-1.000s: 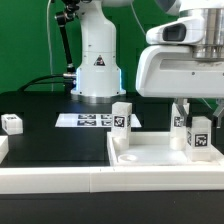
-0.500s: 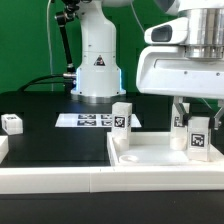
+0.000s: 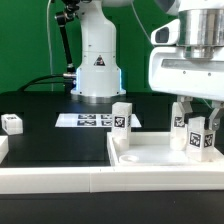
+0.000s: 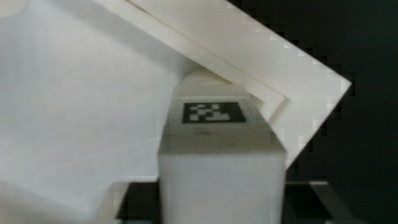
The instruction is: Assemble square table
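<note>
The square table's white top (image 3: 150, 155) lies at the front on the exterior view's right, rim upward. A white leg (image 3: 121, 116) stands upright at its far left corner and another leg (image 3: 180, 123) stands at the far right. My gripper (image 3: 197, 128) is shut on a third tagged leg (image 3: 198, 140), which stands upright in the top's near right corner. In the wrist view that leg (image 4: 221, 150) runs between my dark fingers (image 4: 143, 203), tag end pointing at the corner of the top (image 4: 285, 85).
A loose tagged leg (image 3: 12, 123) lies on the black table at the exterior view's left. The marker board (image 3: 88, 120) lies in front of the robot's base (image 3: 97, 65). A long white rail (image 3: 50, 178) runs along the front edge.
My hand has stayed in place but turned a good way. The held leg's tag now sits at a different angle, still in the same corner.
</note>
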Controlling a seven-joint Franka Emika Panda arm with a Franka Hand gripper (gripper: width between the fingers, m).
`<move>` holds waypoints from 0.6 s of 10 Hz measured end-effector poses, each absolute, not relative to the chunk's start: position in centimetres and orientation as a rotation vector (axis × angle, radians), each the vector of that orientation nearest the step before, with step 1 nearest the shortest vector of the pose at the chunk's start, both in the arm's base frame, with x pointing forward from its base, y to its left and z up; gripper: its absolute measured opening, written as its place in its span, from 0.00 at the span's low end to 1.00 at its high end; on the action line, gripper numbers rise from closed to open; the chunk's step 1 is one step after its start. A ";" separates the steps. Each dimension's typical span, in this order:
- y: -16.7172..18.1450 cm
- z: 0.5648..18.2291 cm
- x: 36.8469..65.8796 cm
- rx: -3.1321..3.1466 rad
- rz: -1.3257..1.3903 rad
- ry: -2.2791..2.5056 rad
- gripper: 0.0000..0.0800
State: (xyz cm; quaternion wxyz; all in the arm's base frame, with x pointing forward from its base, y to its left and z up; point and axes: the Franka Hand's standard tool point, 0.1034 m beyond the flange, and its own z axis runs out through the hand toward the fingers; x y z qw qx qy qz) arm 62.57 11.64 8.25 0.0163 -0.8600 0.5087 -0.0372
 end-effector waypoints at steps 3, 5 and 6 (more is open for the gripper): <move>11.6 8.2 62.5 -2.461 -0.085 1.870 0.36; 11.6 8.3 62.4 -2.209 -0.063 2.149 0.36; 11.5 8.2 62.5 -2.185 -0.063 2.173 0.36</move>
